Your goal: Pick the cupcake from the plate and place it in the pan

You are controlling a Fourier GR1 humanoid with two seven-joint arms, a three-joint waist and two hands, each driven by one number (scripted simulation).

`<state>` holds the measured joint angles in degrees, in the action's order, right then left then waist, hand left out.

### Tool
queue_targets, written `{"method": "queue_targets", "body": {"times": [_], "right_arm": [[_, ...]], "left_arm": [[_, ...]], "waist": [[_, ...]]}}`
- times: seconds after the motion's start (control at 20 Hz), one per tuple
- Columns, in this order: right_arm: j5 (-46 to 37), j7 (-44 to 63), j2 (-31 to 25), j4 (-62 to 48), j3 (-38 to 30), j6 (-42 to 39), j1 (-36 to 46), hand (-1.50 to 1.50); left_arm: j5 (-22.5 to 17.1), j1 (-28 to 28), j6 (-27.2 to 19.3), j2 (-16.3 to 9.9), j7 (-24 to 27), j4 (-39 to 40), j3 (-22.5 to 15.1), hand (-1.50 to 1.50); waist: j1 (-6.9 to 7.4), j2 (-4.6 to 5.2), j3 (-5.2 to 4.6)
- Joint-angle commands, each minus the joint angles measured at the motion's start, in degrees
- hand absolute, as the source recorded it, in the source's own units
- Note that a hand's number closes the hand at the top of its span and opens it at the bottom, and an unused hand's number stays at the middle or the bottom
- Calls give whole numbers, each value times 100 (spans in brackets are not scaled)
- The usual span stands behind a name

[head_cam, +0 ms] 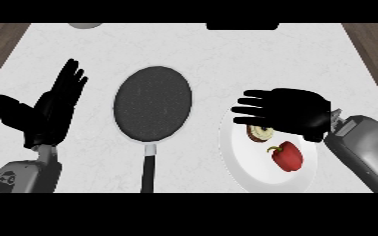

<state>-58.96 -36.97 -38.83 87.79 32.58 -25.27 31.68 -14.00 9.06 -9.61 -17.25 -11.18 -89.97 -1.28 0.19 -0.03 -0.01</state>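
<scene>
A white plate (238, 161) lies at the lower right of the counter. On it sits the cupcake (259, 133), brownish with a pale top, partly hidden under my right hand (291, 111). That hand hovers over the plate's upper part with its fingers straight, pointing left, holding nothing. A dark round pan (153, 102) lies left of the plate, its black handle (148, 172) pointing toward me. My left hand (57, 102) rests open at the left edge, fingers up.
A red bell pepper (287, 156) lies on the plate below the cupcake. Wooden strips border the white counter at far left and far right. A grey object (86, 25) and a dark one (242, 26) sit at the counter's far edge.
</scene>
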Motion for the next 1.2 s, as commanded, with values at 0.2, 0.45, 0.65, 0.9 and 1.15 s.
{"method": "queue_targets", "body": {"times": [0.2, 0.45, 0.65, 0.9, 1.15], "right_arm": [[-730, 150, 716, -201, 197, 108, -558, -150], [-1144, -356, 1021, -1431, -103, 192, 252, -150], [-1467, -296, 1339, -1210, -93, 282, -153, -150], [-1598, -626, 1691, -1984, -316, 590, 13, -150], [-1768, -744, 1689, -1645, -374, 330, -291, -150]], "left_arm": [[259, -119, -147, 153, -360, -521, -31, 0], [90, -96, 389, 59, -63, -107, 250, 0], [577, -9, -91, 445, -359, -366, -52, 0], [348, 252, 209, 322, -344, -65, 324, 0], [607, 107, 155, 657, 102, 189, 210, 0]], "waist": [[6, -5, 3], [56, 18, 1], [7, 3, 2], [23, 13, 2], [-16, 5, 0]]}}
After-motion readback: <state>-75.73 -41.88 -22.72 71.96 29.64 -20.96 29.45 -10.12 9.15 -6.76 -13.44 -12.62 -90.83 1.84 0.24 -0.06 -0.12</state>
